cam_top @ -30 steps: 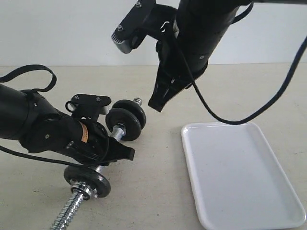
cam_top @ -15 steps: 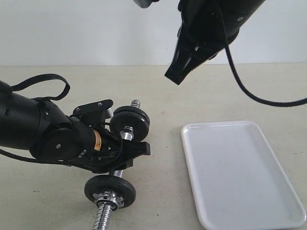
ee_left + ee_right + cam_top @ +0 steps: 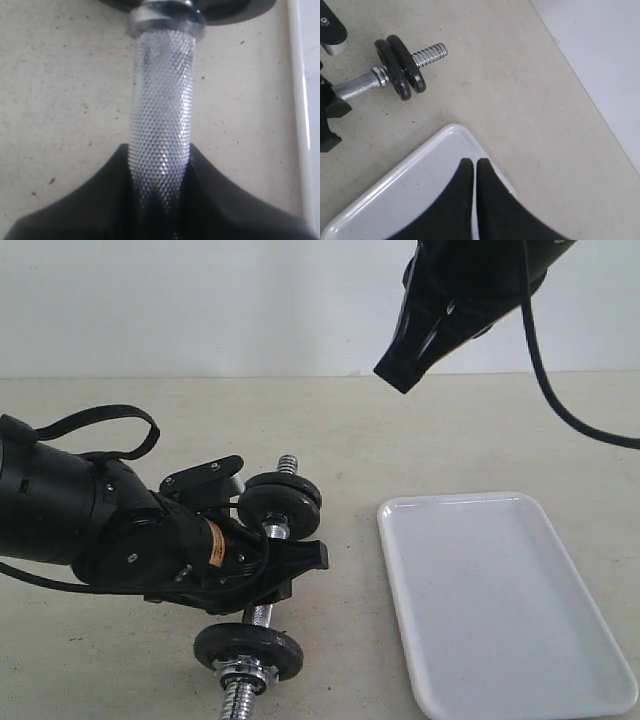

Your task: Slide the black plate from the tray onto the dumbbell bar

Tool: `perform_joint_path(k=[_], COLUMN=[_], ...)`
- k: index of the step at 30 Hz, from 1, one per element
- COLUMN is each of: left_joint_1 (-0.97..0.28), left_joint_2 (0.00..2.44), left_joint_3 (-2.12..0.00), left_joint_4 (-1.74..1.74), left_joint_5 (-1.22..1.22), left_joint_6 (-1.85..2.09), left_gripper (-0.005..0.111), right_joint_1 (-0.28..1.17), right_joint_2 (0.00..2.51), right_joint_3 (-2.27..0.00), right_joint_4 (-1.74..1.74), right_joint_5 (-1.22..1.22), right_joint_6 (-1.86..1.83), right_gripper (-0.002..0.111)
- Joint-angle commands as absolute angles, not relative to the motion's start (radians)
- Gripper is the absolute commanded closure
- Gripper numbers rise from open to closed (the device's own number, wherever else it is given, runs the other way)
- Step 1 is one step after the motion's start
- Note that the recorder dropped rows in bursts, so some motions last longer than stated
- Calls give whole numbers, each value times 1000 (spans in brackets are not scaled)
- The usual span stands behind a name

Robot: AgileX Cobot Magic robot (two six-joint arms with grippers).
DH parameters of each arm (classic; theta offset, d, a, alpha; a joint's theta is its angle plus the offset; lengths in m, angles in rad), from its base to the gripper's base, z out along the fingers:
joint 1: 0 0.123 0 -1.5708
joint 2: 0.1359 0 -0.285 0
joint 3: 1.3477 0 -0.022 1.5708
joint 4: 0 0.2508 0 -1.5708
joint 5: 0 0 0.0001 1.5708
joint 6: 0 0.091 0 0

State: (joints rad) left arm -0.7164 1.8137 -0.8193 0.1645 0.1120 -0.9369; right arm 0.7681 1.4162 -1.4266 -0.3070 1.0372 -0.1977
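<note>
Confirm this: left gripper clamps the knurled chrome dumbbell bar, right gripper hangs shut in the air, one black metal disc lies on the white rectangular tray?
Not quite: the white rectangular tray is bare in the exterior view; the black metal discs sit on the knurled chrome dumbbell bar. The rest stands.

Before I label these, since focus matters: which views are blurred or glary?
Exterior view: evenly lit, sharp, mild sheen on the tray. Left wrist view: dumbbell bar glints, left gripper blurred, dark. Right wrist view: sharp, right gripper slightly soft.
</note>
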Motion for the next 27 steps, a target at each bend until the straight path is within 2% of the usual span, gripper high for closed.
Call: perform_joint_path(k=[1, 11, 27], left_joint_1=[-719, -721, -753], left_joint_2=[1780, 1794, 1878], left_joint_3=[-850, -850, -930], left_joint_4=[169, 171, 203], left_joint_5=[-144, -234, -240], left_joint_6=[-958, -992, -1018], left_gripper=[102, 102, 102], right_joint_1=[765, 765, 765], right_joint_2=[1404, 1404, 1404], right_joint_3=[-1427, -1427, -1427], right_joint_4=[-318, -321, -323], right_joint_5=[1059, 1059, 1064], right_joint_6=[-190, -188, -188], right_gripper=[109, 109, 109])
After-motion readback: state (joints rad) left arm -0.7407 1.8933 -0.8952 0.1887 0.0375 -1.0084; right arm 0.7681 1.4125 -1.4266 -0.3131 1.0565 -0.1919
